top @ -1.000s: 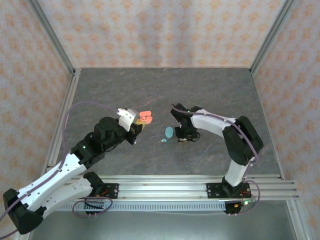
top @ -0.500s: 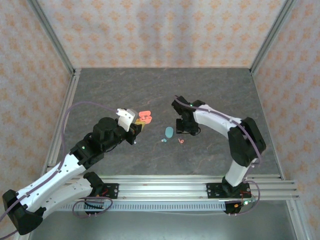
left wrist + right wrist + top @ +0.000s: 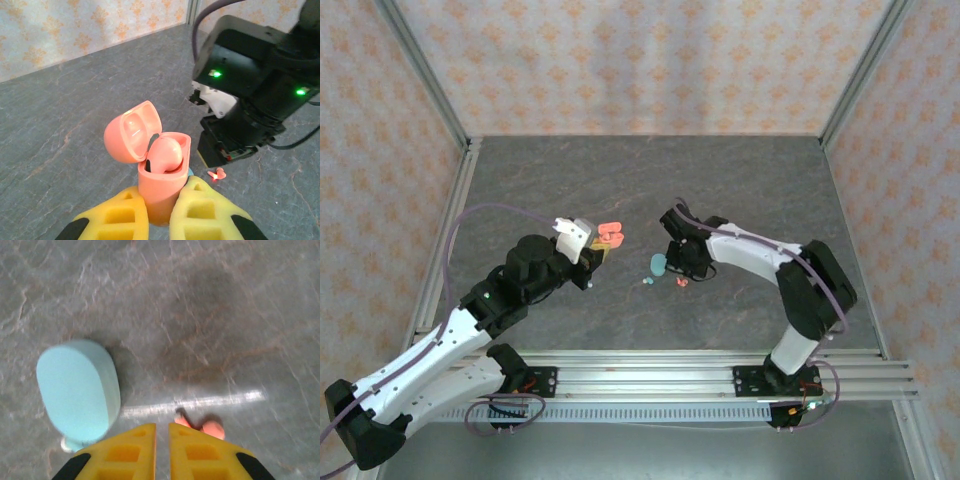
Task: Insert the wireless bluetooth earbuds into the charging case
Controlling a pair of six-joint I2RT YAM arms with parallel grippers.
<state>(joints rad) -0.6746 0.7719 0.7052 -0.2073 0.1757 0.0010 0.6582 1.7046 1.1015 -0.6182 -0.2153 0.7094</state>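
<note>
Two cases: the open coral charging case (image 3: 161, 186) is held off the grey table (image 3: 570, 180); the closed teal charging case (image 3: 80, 387) lies on it.
Left wrist view: the seated coral earbud (image 3: 165, 152) fills one well and the lid is hinged back to the left; from above, case and bud merge into one coral blob.
Right wrist view: the yellow fingers (image 3: 200, 445) are parted by a thin slit, a detail hidden under the wrist in the top view.
Loose coral earbud (image 3: 214, 429): tiny and stemmed, on the table right of the teal case, just beyond one fingertip; contact cannot be told.
Teal earbud (image 3: 646, 282): a speck just beside the teal case.
Left gripper (image 3: 162, 194): clamped on the coral case's lower body.
Right gripper (image 3: 161, 426): nearly closed, with nothing between its fingers.
</note>
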